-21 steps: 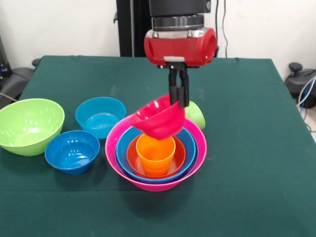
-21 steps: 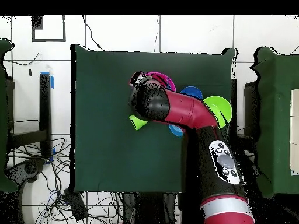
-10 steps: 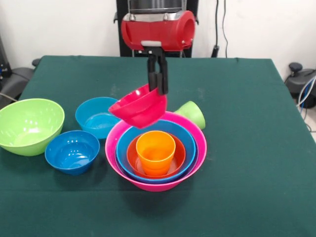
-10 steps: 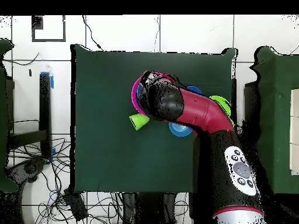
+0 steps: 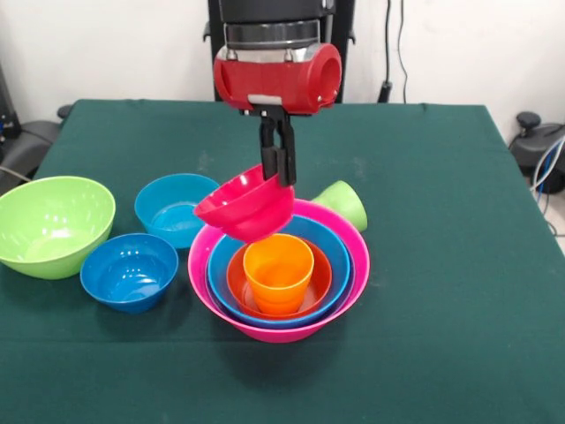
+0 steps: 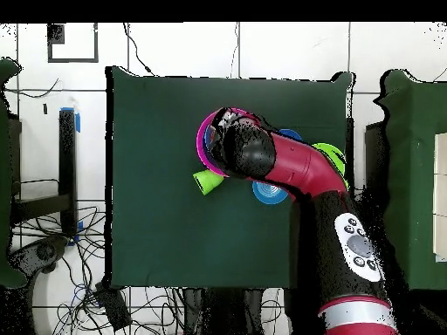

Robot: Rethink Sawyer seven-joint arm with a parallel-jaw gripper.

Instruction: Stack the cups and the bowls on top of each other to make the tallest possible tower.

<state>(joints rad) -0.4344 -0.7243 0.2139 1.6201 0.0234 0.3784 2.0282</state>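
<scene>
A green cloth covers the desk [image 5: 459, 265], with a white wall behind it. Nearest, at the centre, stands the tower [image 5: 279, 281]: a big pink bowl [image 5: 357, 278] holding a blue bowl [image 5: 340, 256], an orange-red bowl [image 5: 320, 284] and the upright orange cup [image 5: 278, 272]. To its left sit a dark blue bowl [image 5: 129, 270], a sky blue bowl [image 5: 179, 208] a little farther back and a large lime green bowl [image 5: 53, 223] at the far left. Just behind the tower the lime green cup [image 5: 342, 203] lies on its side. Above the tower's far-left rim the end effector [image 5: 278, 168] is clamped on the rim of a red-pink bowl [image 5: 245, 207], which hangs tilted, just left of the orange cup. Held by one edge and off-centre, it could catch the cup's lip if lowered, or slide off sideways when released.
</scene>
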